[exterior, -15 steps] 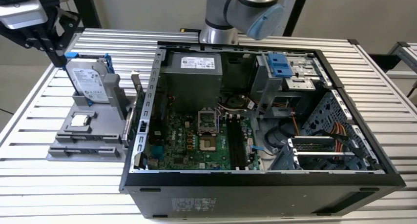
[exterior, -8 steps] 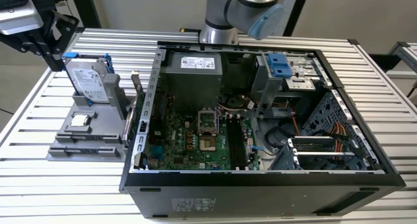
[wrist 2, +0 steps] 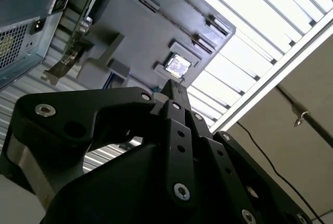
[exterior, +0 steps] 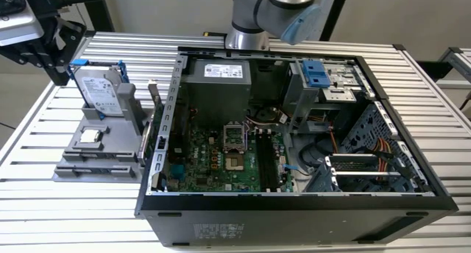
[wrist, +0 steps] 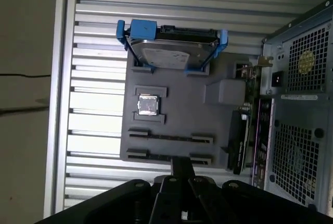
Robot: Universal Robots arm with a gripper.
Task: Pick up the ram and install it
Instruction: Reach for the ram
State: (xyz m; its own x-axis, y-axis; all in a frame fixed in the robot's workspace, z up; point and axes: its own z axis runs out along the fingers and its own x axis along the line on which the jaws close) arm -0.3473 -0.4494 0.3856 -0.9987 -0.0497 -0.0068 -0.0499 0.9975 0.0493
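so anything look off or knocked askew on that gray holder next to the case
Nothing stands out. The hard drive stands in its blue frame on the gray holder, the square chip sits squarely in its recess, nothing spilled or tipped.

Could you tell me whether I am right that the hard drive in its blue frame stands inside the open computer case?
Not quite: the hard drive in its blue frame stands on the grey tray outside the case, as the exterior view shows.
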